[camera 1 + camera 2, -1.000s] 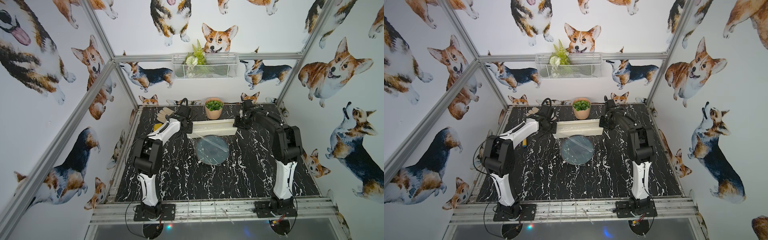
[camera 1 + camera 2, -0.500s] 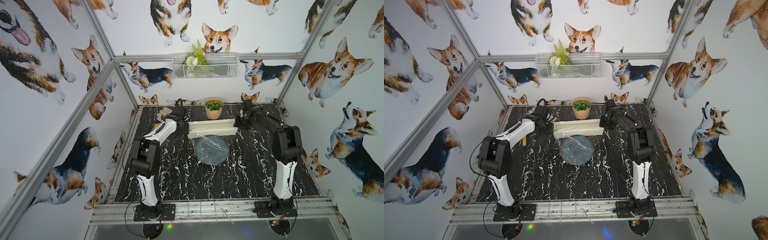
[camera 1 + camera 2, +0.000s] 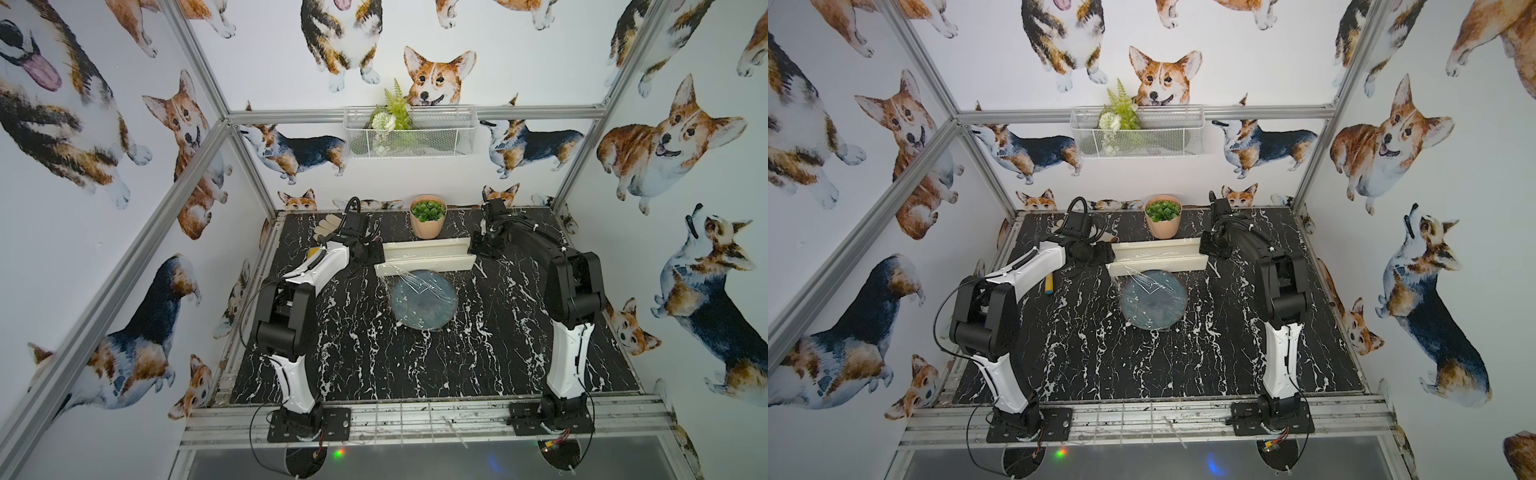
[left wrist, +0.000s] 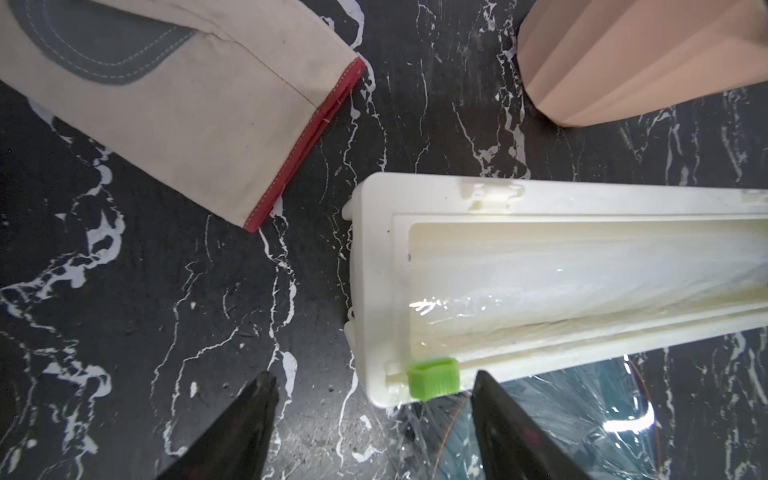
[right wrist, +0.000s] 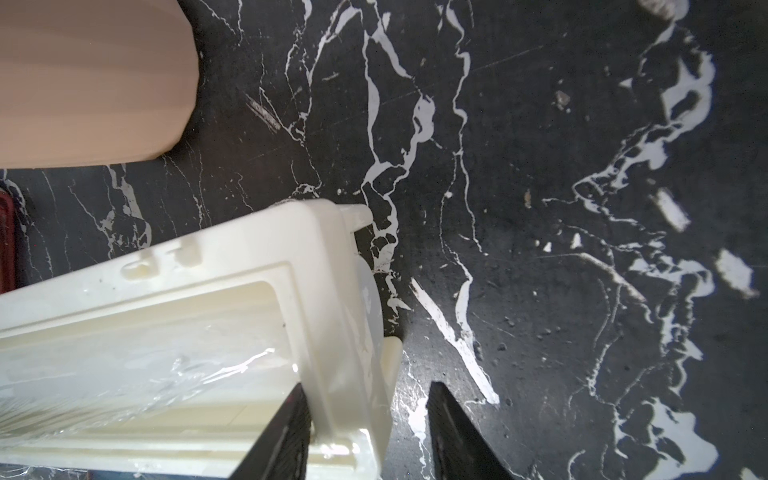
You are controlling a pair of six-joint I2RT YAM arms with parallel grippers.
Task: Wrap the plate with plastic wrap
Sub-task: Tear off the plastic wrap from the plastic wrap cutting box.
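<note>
**Plate lies under plastic wrap at mid-worktop, fingers parted at both dispenser ends**

We see the plate (image 3: 424, 301) lying flat near the middle of the black marbled worktop (image 3: 374, 357), just in front of the cream dispenser box (image 3: 428, 259). In both top views the plastic wrap (image 3: 1148, 286) comes out of the box's front edge. It lies crinkled and glossy over the plate, with bright highlights on the half of the dish nearest the box. We cannot tell whether the film is cut from the roll.

The left fingers (image 3: 370, 254) hang at the box's left end. In the left wrist view the 2 dark fingers (image 4: 245, 424) stand wide apart and grip nothing. The box's corner and its green slider (image 4: 434, 376) lie in the gap, with the slider close to 1 fingertip. Beyond it, film covers the plate (image 4: 602, 415).

The right fingers (image 3: 478, 248) are at the box's right end. In the right wrist view they straddle the end wall. 1 finger (image 5: 282, 436) is inside the box against that wall, and the other finger (image 5: 457, 436) stands outside with bare worktop between it and the box. They are parted, not clamped.

Behind the box stands a peach plant pot (image 3: 428, 224). A beige glove (image 3: 328, 226) lies at the far left, its red-edged cuff near the box's corner but apart from it.
</note>
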